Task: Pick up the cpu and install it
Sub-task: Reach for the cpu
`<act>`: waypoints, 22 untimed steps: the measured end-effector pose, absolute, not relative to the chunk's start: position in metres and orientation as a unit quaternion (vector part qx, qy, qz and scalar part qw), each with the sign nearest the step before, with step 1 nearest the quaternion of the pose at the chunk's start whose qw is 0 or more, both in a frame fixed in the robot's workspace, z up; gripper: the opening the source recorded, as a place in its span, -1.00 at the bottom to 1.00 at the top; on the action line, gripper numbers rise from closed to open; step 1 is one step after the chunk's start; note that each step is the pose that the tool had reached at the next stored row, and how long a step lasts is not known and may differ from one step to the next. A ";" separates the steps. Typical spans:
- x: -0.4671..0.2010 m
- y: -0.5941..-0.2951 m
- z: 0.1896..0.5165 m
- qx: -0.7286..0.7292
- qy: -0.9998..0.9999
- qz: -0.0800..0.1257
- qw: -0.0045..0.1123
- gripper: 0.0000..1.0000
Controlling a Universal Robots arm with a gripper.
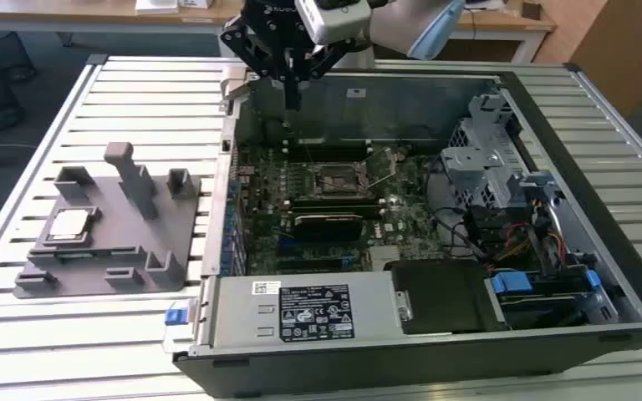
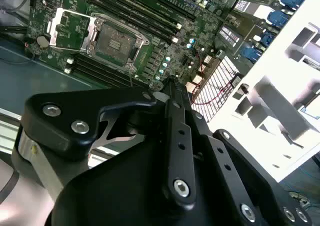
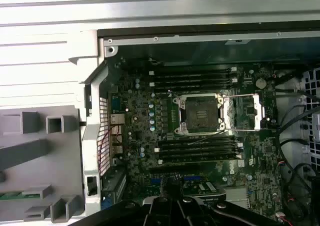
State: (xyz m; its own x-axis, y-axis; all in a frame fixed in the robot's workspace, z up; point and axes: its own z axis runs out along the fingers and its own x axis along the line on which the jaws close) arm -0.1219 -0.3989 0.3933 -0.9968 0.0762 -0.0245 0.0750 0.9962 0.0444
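The cpu, a small silver-topped square chip, lies flat in a recess of the grey fixture block at the exterior view's left, outside the computer case. My gripper hangs high over the case's far left corner, well away from the cpu, its two fingers pressed together with nothing between them. On the green motherboard the dark square socket stands uncovered, its metal lid swung aside. Both wrist views show the bare socket.
The open computer case lies on a slatted metal table. Inside it are a power supply, a drive cage, cables and memory slots on both sides of the socket. Upright posts rise from the fixture.
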 end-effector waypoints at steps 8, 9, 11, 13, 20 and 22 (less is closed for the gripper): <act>-0.123 -0.399 0.393 0.038 0.999 0.022 0.013 -0.79; -0.124 -0.399 0.393 0.038 0.999 0.022 0.013 -0.79; -0.125 -0.399 0.393 0.038 0.999 0.022 0.013 -0.79; -0.127 -0.399 0.393 0.038 0.999 0.022 0.013 -0.79; -0.134 -0.399 0.393 0.038 0.999 0.022 0.013 -0.79; -0.135 -0.399 0.393 0.038 0.999 0.022 0.013 -0.79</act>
State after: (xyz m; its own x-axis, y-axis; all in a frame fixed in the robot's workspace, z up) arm -0.1353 -0.3989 0.3929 -0.9968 0.0763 -0.0245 0.0752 0.9962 0.0443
